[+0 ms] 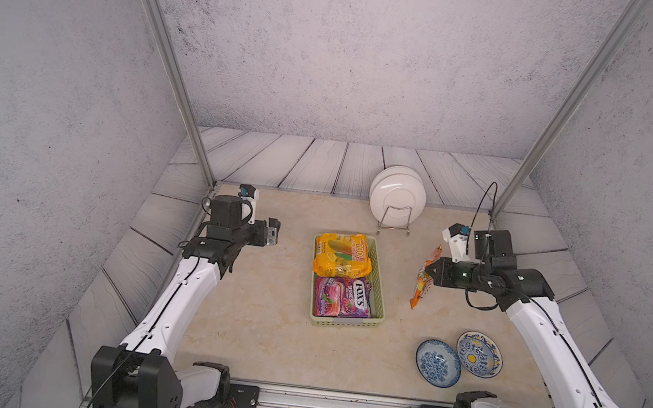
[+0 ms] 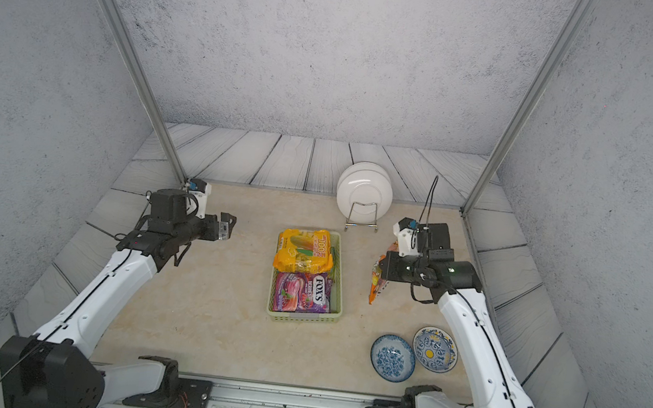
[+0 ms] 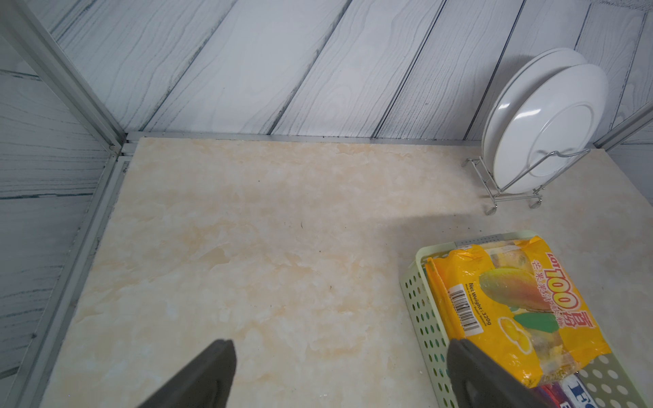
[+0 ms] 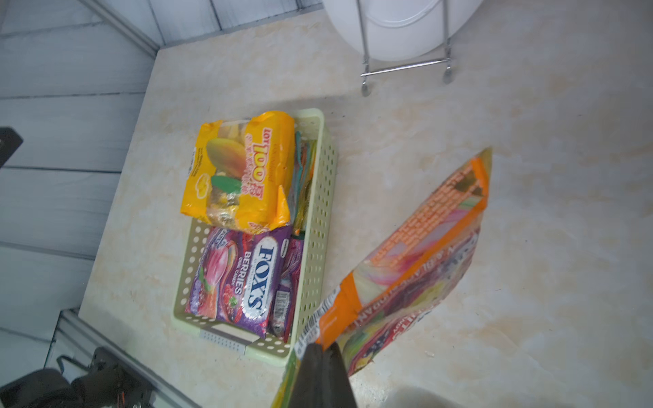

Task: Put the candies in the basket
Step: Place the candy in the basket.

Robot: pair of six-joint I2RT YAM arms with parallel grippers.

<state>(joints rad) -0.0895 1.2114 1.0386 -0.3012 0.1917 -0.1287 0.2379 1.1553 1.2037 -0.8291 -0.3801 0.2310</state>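
While my right pincer (image 1: 429, 269) is clenched on one edge of an orange-pink packet (image 1: 419, 292), the packet dangles to the right of the basket (image 1: 381, 286), apart from it. My left pincer (image 1: 273, 233) stands spread wide and bare on the basket's other side. Beneath us lies a pale marbled table (image 1: 261, 323), ringed by grey plank panels (image 1: 312, 165) and grey walls (image 1: 355, 49). The basket holds a yellow bag (image 1: 341, 257) at its far end, a purple FOX'S packet (image 1: 341, 301) at its near end, and thinner packets (image 4: 304, 169) wedged along its right wall. Two blue-patterned bowls (image 1: 437, 362) sit near my right arm (image 1: 544, 334); white plates (image 1: 397, 194) stand in a wire rack (image 1: 393, 226) behind the basket.
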